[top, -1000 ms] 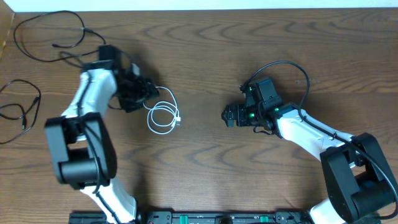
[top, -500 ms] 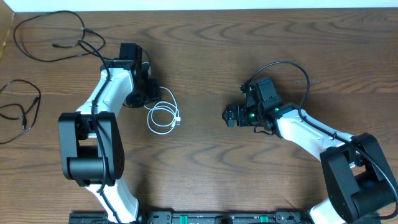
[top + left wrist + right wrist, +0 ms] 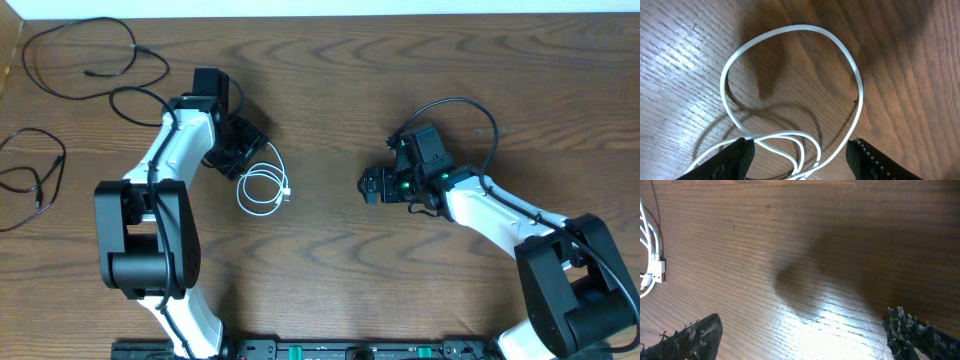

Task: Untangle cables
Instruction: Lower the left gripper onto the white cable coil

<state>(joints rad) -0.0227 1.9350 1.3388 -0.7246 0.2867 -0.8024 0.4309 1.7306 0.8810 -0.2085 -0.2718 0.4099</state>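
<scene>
White cable [image 3: 799, 26] coiled, lower loops cut off, left jaws open astride it, right jaws open

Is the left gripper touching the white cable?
Cannot tell. In the left wrist view, the white cable runs up to one finger of the open left gripper, but whether it touches or passes beneath is unclear.
</scene>
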